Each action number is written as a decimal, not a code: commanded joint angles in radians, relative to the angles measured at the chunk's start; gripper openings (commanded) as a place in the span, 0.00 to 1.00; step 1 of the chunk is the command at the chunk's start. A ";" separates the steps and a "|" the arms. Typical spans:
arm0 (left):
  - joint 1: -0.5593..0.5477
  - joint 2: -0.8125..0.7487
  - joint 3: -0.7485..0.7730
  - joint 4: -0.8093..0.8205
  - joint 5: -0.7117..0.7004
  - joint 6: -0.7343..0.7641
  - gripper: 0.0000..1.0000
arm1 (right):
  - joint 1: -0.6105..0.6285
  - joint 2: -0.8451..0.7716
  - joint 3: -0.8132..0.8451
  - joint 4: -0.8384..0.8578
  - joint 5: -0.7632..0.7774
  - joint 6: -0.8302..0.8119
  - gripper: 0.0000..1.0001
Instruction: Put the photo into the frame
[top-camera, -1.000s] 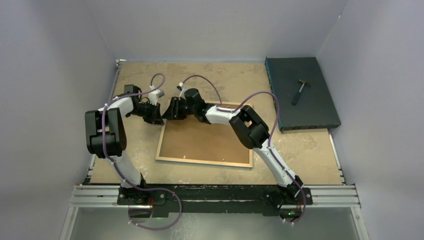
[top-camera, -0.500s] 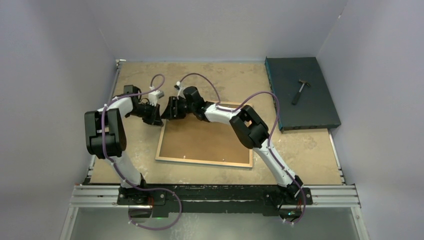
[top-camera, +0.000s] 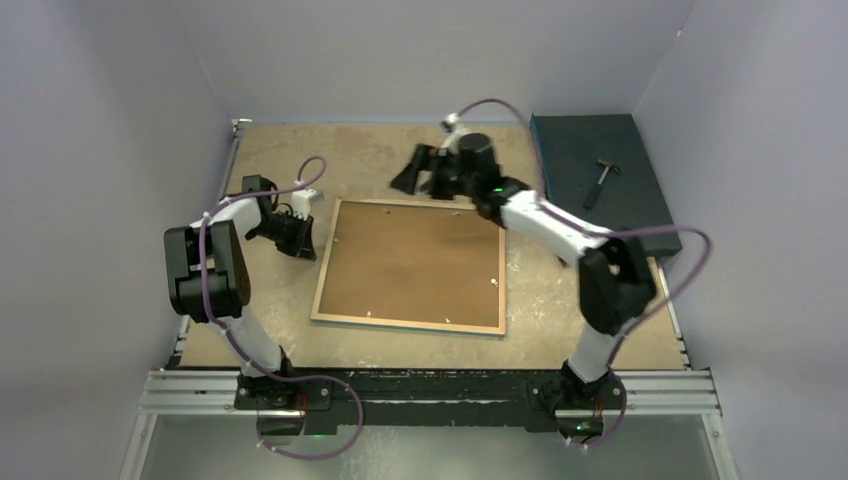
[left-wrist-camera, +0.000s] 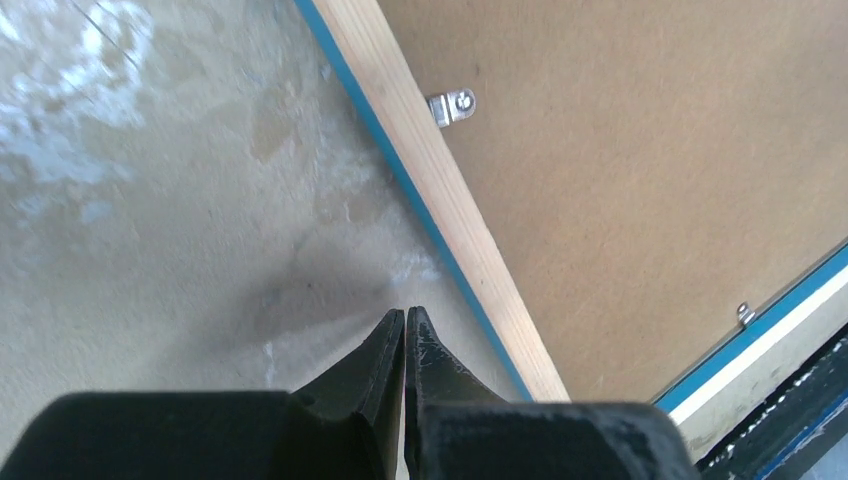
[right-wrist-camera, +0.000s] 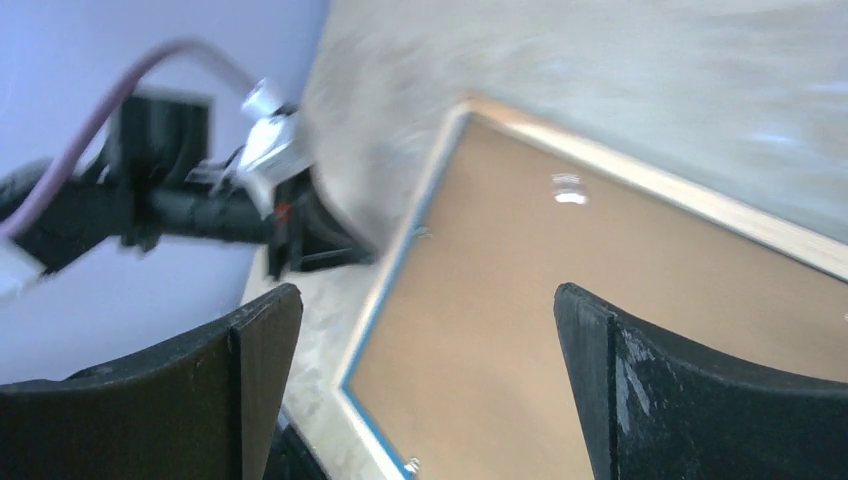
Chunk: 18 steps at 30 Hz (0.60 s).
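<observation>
The frame (top-camera: 410, 323) lies face down in the middle of the table, pale wood rim up, with a thin blue line along its outer edge (left-wrist-camera: 450, 200). A brown backing board (top-camera: 415, 260) fills it, with small metal tabs (left-wrist-camera: 452, 105) along the rim. The photo is hidden. My left gripper (top-camera: 300, 240) is shut and empty, its tips (left-wrist-camera: 404, 312) low over the bare table just left of the frame's left side. My right gripper (top-camera: 405, 180) hovers open and empty beyond the frame's far edge, looking down across the board (right-wrist-camera: 560, 330) between its spread fingers (right-wrist-camera: 425, 295).
A dark teal slab (top-camera: 580, 215) with a small hammer (top-camera: 600, 180) on it lies at the back right. Grey walls close in the table on three sides. A metal rail (top-camera: 430, 385) runs along the near edge by the arm bases.
My right arm has swung away from the frame's far left corner, up and to the right, and its jaws have spread wide. My left gripper has drawn back slightly left and stays shut.
</observation>
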 joint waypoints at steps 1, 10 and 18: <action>-0.020 -0.091 -0.073 0.042 -0.059 0.061 0.02 | -0.142 -0.253 -0.308 -0.152 0.278 -0.006 0.99; -0.147 -0.200 -0.206 0.101 -0.207 0.123 0.02 | -0.341 -0.603 -0.703 -0.253 0.390 0.007 0.99; -0.172 -0.239 -0.233 0.081 -0.240 0.165 0.01 | -0.350 -0.392 -0.692 -0.129 0.266 -0.012 0.99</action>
